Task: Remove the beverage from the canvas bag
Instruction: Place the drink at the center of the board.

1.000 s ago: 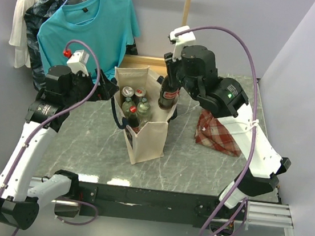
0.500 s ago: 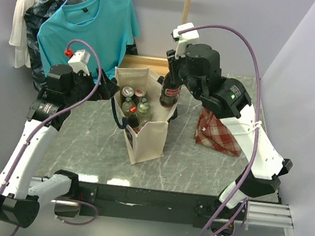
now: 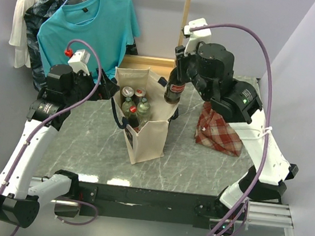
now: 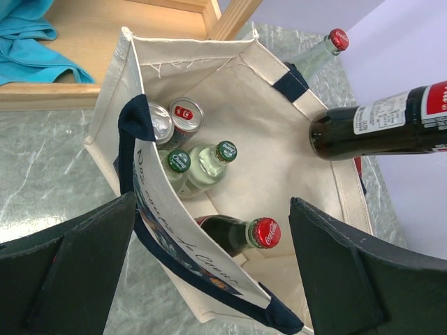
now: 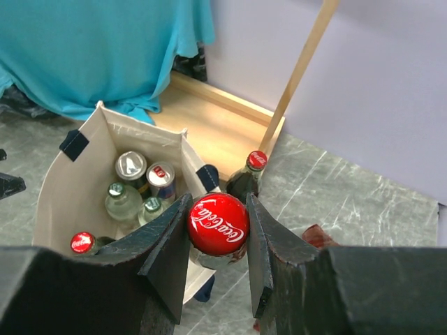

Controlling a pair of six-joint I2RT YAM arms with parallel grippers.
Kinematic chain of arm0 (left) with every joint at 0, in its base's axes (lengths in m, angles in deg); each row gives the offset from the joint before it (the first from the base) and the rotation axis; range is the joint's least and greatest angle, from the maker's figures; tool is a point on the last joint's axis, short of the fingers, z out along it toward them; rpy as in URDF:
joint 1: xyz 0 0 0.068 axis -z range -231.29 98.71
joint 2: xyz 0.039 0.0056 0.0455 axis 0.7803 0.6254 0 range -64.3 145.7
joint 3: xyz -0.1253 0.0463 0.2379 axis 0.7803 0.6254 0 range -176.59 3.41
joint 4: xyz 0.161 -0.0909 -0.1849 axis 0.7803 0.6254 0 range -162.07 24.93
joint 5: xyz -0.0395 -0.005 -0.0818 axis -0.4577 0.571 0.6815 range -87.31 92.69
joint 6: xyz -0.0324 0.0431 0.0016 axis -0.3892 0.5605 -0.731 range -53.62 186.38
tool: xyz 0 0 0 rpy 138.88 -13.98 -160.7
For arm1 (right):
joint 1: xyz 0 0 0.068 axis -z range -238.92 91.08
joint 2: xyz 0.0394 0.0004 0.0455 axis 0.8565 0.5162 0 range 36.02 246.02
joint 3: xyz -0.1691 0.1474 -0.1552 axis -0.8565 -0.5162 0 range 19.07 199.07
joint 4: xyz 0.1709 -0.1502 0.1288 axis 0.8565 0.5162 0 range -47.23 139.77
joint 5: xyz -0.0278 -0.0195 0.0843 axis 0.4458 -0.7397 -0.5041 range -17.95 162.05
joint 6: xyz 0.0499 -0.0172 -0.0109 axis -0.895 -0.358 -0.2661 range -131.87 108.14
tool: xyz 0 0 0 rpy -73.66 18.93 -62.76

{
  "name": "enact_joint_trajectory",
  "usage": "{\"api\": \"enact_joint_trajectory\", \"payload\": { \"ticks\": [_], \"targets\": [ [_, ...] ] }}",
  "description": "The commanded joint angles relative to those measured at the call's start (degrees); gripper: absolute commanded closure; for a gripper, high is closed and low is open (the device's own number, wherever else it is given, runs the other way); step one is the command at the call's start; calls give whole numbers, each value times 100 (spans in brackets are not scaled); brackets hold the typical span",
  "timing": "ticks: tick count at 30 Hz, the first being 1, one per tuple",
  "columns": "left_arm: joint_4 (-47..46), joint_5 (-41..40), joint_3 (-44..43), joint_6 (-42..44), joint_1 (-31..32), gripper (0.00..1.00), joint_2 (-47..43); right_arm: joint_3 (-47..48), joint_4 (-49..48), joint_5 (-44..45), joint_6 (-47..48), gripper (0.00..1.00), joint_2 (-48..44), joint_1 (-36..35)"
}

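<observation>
The canvas bag (image 3: 146,137) stands upright and open in the middle of the table; it also shows in the left wrist view (image 4: 279,146) and the right wrist view (image 5: 59,185). My right gripper (image 3: 178,74) is shut on the red cap of a dark cola bottle (image 3: 173,92) and holds it in the air over the bag's right rim (image 5: 218,225) (image 4: 391,125). Inside the bag are two cans (image 4: 178,115), two green-capped clear bottles (image 4: 206,160) and a red-capped cola bottle (image 4: 241,234). My left gripper (image 4: 209,279) is open, its fingers either side of the bag's near wall and navy handle.
Another red-capped cola bottle (image 5: 250,174) stands on the table to the right of the bag. A red-and-white plaid cloth bag (image 3: 219,131) lies to the right. A wooden frame (image 3: 152,64) and a teal shirt (image 3: 91,23) are at the back.
My right gripper has lifted the cola bottle higher and moved it right, away from the bag's mouth. The left arm has barely moved.
</observation>
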Motion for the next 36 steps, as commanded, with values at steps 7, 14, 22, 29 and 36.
{"api": "enact_joint_trajectory", "payload": {
  "ticks": [7, 14, 22, 29, 36],
  "targets": [
    [-243, 91, -182, 20, 6, 4, -72, 712, -1735, 723, 614, 100, -672, 89],
    [-217, 39, -164, 29, 6, 4, -89, 704, -1770, 898, 781, 100, -681, 89],
    [-234, 39, -138, 11, -2, 4, -81, 1, -1982, 864, 572, 100, -830, 483],
    [-217, -5, -129, -6, -2, 4, -54, -894, -2139, 187, 35, 100, -927, 1336],
    [-243, -32, -103, -41, -2, 4, -10, -1449, -2473, -507, -361, 100, -839, 2004]
  ]
}}
